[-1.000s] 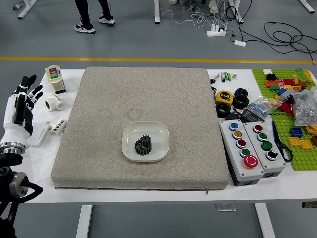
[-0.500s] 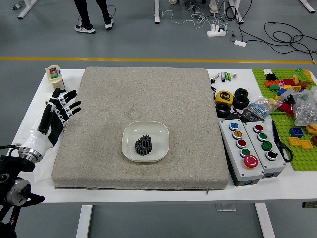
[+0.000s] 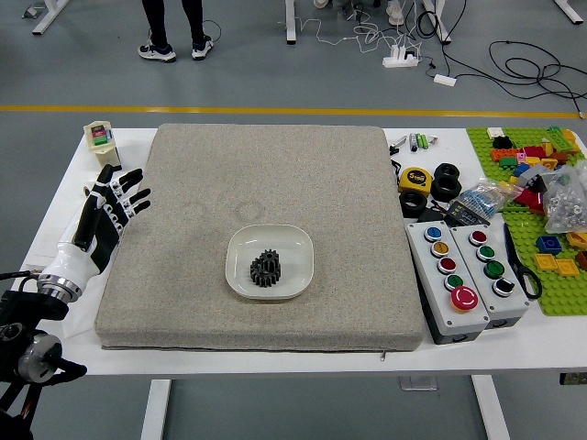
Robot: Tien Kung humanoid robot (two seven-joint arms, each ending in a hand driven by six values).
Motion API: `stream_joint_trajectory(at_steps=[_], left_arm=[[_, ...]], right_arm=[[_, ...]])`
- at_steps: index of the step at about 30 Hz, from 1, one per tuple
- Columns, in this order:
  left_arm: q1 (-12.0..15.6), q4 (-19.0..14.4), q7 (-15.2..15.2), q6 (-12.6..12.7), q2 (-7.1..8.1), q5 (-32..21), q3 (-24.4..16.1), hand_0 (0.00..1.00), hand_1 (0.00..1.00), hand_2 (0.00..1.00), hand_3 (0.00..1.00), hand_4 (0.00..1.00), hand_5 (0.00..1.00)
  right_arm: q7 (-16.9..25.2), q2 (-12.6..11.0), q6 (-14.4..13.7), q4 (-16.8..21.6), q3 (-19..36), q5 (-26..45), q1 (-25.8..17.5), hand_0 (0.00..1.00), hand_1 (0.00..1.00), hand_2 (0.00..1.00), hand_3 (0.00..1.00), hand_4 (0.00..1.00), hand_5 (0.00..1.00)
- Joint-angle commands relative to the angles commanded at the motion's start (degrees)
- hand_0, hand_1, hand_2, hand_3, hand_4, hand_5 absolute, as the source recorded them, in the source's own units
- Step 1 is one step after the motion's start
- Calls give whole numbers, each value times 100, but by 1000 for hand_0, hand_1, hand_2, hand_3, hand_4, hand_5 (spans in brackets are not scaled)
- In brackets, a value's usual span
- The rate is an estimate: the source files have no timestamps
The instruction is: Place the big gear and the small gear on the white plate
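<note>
Across the white table (image 3: 367, 363) lies a broad grey-beige mat (image 3: 202, 183), its cloth top marked by a faint ring near its middle. On its nearer half sits the white plate (image 3: 237, 263), and in that rest the black gears (image 3: 265, 268), bunched together (which is big and which small, I can't tell). The left hand (image 3: 110, 211) hangs by the mat's left edge, fingers spread apart, the tips reaching just over it. Down the table's right side come two grey button boxes (image 3: 454, 321), a yellow tape measure (image 3: 415, 179), black rolls (image 3: 447, 186), scissors (image 3: 526, 275) and a green baseboard (image 3: 564, 300) scattered with coloured bricks (image 3: 548, 245). Beyond, a yellow line (image 3: 275, 111) crosses the grey floor (image 3: 257, 73); past it stand a person's legs (image 3: 157, 20) in dark trousers, and black cables (image 3: 537, 73) loop near a white power strip (image 3: 400, 61).
</note>
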Motion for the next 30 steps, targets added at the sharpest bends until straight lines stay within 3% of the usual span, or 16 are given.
stream_joint_trajectory(at_steps=[8,20,30], left_arm=[[41,-33,-105,128,-54,-15,7,849,894,950,852,941,998],[100,-68,6,-15,-36,132,172,853,902,959,858,944,998],[125,-109,-40,133,-137,32,190,853,904,960,860,947,998]], right_arm=[[-7,6,5,0,7,-48,-24,697,696,773,619,840,650],[-18,15,3,0,34,-111,-70,697,694,773,618,840,650],[-15,13,0,0,17,-115,-86,697,694,773,618,839,649]])
